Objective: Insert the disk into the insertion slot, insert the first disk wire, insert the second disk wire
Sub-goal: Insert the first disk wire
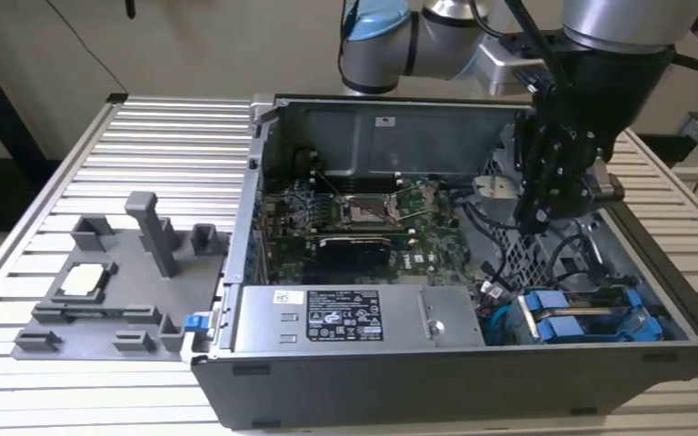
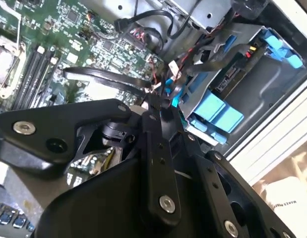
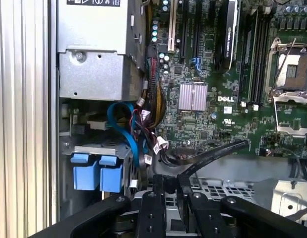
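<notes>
At the near corner of the open computer case (image 1: 446,386), on the exterior view's right, the disk (image 1: 592,325) is sitting in the insertion slot (image 1: 509,318), just beside the silver power-supply box (image 1: 355,318). Farther back, the gripper (image 1: 530,222) is hanging over a black cable (image 3: 217,151) beside the motherboard (image 1: 349,213); whether it is apart or clamped I cannot tell.

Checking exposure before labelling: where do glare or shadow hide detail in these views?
Exterior view: the motherboard sits dim, shaded inside the case. First wrist view: the table slats glare pale. Second wrist view: the case rim is washed out white.
</notes>
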Motion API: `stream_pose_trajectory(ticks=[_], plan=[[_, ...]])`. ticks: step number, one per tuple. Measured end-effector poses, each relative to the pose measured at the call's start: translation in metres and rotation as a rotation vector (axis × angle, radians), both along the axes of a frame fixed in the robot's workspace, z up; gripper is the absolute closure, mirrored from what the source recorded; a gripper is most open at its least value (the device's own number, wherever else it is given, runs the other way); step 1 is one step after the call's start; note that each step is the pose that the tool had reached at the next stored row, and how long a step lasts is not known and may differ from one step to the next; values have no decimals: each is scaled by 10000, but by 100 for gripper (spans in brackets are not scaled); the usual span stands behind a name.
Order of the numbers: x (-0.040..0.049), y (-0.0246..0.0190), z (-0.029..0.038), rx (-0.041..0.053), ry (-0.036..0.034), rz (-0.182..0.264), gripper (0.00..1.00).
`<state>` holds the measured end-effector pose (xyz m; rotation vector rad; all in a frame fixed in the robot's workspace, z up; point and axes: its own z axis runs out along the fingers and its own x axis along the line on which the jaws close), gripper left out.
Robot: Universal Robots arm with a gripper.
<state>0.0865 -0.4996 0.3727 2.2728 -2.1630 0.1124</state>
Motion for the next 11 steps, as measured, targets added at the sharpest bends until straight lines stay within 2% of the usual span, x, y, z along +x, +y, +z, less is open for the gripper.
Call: stream_pose_trajectory(ticks=[2,8,11], plan=[[-24,9,-12,-82,-112,17,74],[-79,72,-57,-158,-625,73,74],[-112,88,-78,-211,-849,102,74]])
